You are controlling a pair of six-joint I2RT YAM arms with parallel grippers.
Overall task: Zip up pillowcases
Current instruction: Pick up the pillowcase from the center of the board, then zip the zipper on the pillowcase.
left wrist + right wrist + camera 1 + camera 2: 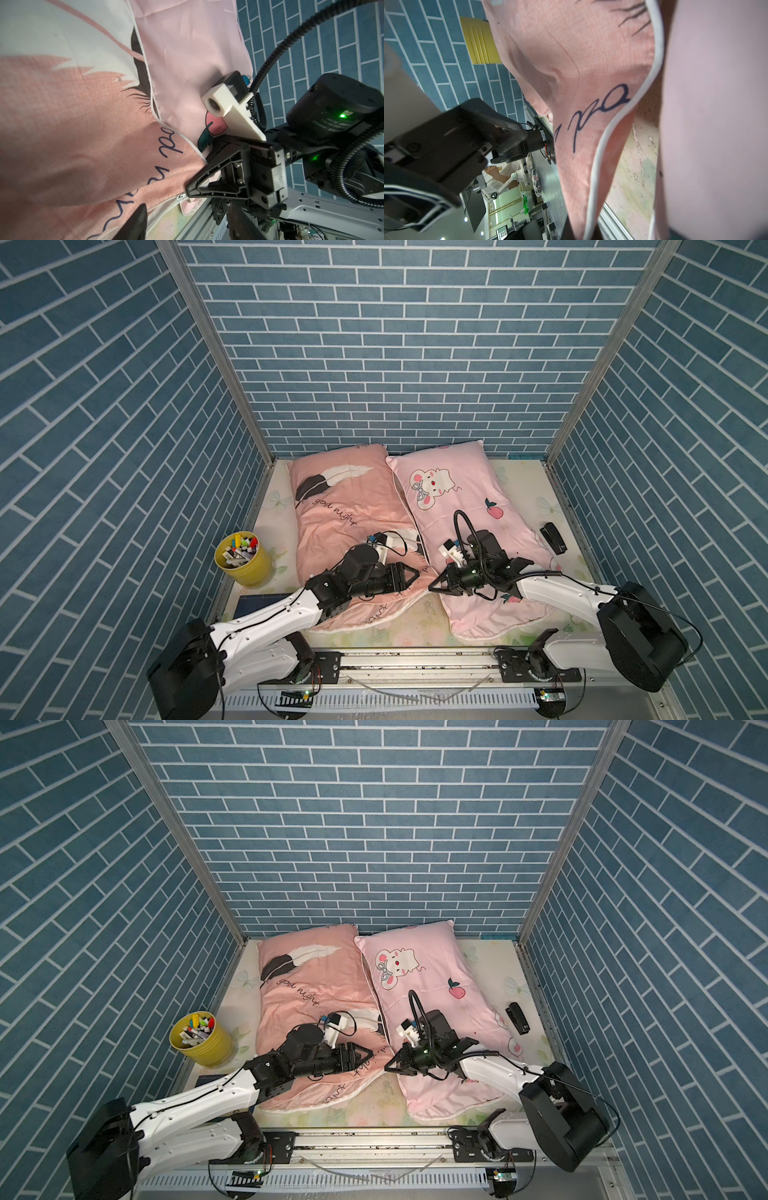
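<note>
Two pillowcases lie side by side on the sheet in both top views: a salmon-pink one (345, 506) with a feather and "good night" script, and a pale pink one (457, 497) with a cartoon mouse. My right gripper (432, 588) is shut on the salmon pillowcase's (591, 72) near corner, whose white-piped edge runs into its jaws (583, 234). My left gripper (415, 573) faces it, just apart, and is open. In the left wrist view, the zipper pull (181, 196) sits at the seam's end, beside the right gripper's tip (188, 187) and beyond my left finger (138, 222).
A yellow cup (243, 560) of markers stands at the left. A black stapler (552, 537) lies at the right beside the pale pink pillowcase. A dark blue book (257, 601) rests at the front left. Blue brick walls close in three sides, and the metal rail (415, 659) runs along the front.
</note>
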